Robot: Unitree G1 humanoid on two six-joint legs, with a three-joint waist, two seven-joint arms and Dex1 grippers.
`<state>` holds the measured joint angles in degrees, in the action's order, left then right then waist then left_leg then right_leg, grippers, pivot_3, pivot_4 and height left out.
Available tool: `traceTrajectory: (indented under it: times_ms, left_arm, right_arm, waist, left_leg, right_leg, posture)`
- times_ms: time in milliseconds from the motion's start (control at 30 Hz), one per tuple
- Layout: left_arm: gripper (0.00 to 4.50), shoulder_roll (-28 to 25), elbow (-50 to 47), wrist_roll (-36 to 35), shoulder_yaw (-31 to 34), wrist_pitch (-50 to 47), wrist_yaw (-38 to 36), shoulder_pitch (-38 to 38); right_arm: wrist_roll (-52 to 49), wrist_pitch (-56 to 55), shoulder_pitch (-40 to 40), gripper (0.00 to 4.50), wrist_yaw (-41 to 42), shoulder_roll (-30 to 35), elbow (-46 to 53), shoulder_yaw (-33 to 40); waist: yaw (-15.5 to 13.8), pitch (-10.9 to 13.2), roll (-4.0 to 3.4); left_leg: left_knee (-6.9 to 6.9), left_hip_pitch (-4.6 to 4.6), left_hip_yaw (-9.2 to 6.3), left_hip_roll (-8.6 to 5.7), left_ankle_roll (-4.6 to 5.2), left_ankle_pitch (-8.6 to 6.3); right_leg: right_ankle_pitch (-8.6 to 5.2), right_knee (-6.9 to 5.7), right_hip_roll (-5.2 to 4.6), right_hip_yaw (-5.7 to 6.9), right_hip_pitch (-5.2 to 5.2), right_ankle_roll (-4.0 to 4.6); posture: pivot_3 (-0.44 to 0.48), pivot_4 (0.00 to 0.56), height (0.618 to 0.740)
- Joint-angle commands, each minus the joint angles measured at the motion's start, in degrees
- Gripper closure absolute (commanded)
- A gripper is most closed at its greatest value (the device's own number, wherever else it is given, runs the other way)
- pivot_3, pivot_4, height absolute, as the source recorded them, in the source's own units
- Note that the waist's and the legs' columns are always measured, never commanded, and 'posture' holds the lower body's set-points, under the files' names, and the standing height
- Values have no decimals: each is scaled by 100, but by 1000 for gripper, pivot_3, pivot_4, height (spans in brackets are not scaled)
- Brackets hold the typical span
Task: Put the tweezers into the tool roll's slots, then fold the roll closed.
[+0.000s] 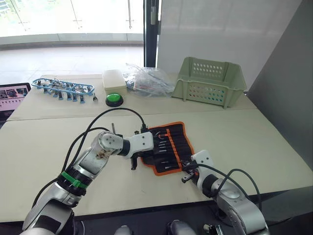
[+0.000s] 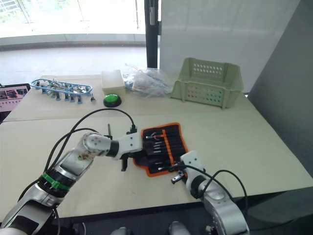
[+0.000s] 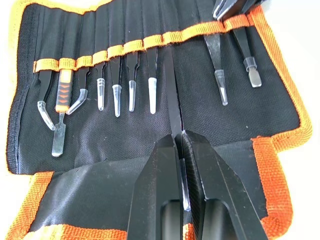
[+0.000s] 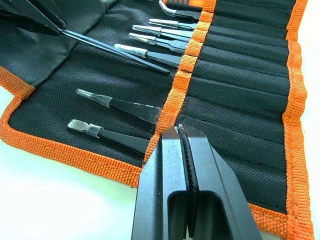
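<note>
A: Start at the left of the table. What sits there?

B: A tablet (image 1: 13, 95) at the left edge, then the blue rack of clips (image 1: 62, 89) along the far side, a cream box (image 1: 114, 80), a green round button (image 1: 114, 99), a crumpled clear plastic bag (image 1: 148, 80) and the green plastic basket (image 1: 209, 81) toward the far right. The near-left table (image 1: 29, 147) surface is bare, and so is the wide stretch to the right of the roll.

A: And the tool roll?

B: The tool roll (image 1: 168, 147) lies open and flat near the table's front middle, well apart from the far row of things. Its orange edging runs all round, and an orange centre stripe crosses the slots.

A: The left gripper?

B: The left gripper (image 3: 179, 142) is over the roll's left flap, fingers pinched narrow on one of the tweezers (image 3: 172, 95), whose far end lies at the orange stripe. Other tweezers sit in slots on both sides of it, clear caps on their tips, with an orange-handled tool (image 3: 62, 92) among them.

A: The right gripper?

B: The right gripper (image 4: 181, 131) is at the roll's near-right edge, fingers closed together with the tips on the orange stripe; whether they pinch fabric I cannot tell.

A: Any writing?

B: None that I can read.
</note>
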<state>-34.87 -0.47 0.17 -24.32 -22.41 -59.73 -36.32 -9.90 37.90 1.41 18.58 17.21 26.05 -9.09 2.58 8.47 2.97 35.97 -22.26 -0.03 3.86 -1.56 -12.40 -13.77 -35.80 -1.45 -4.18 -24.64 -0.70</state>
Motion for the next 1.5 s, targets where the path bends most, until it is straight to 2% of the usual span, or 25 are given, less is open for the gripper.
traceTrajectory:
  times_ms: [33,400,700,867,1033,1267,1500]
  left_arm:
    - [4436,80,-199,131,-48,91,5,-62]
    - [4436,397,-27,366,-145,-14,26,-150]
    - [4436,725,-76,112,92,-698,22,-217]
    - [4436,919,120,223,-80,-606,115,-283]
    - [4436,1589,916,408,-322,-300,395,-566]
    - [4436,2249,1978,577,-352,198,743,-896]
    - [4436,2450,2432,702,-270,487,861,-1025]
  right_arm:
    - [63,358,186,4500,-55,0,-366,-139]
    - [54,383,241,4500,-121,-45,-299,-134]
    - [49,367,310,4500,-208,-104,-272,-150]
    - [38,384,286,4500,-223,-106,-264,-145]
    - [21,424,272,4500,-208,-74,-226,-158]
    - [25,451,284,4500,-215,-90,-205,-184]
    - [41,446,282,4500,-220,-115,-210,-197]
  waist:
    - [1,0,0]
    - [-3,-1,0]
    - [-12,-1,-1]
    - [-20,-1,-1]
    - [-34,-1,-2]
    - [-61,-3,-5]
    - [-168,-3,-6]
  left_leg:
    - [1,0,0,0,0,0]
    - [4,2,0,-1,1,0]
    - [8,5,-2,-1,1,0]
    - [13,5,-4,-2,1,0]
    - [25,7,-6,-4,1,0]
    - [38,4,-9,-10,1,0]
    - [74,1,-11,-12,1,0]
  right_leg:
    - [0,-1,0,0,0,0]
    - [1,-8,2,-1,4,-2]
    - [6,-8,3,-1,14,-11]
    - [16,-9,3,0,18,-29]
    - [17,-9,3,0,28,-30]
    - [17,-8,2,-1,34,-30]
    - [14,-8,-1,-3,46,-25]
  posture:
    - [0,150,724]
    - [0,150,724]
    - [0,150,724]
    - [0,150,724]
    - [0,150,724]
    - [0,150,724]
    - [0,150,724]
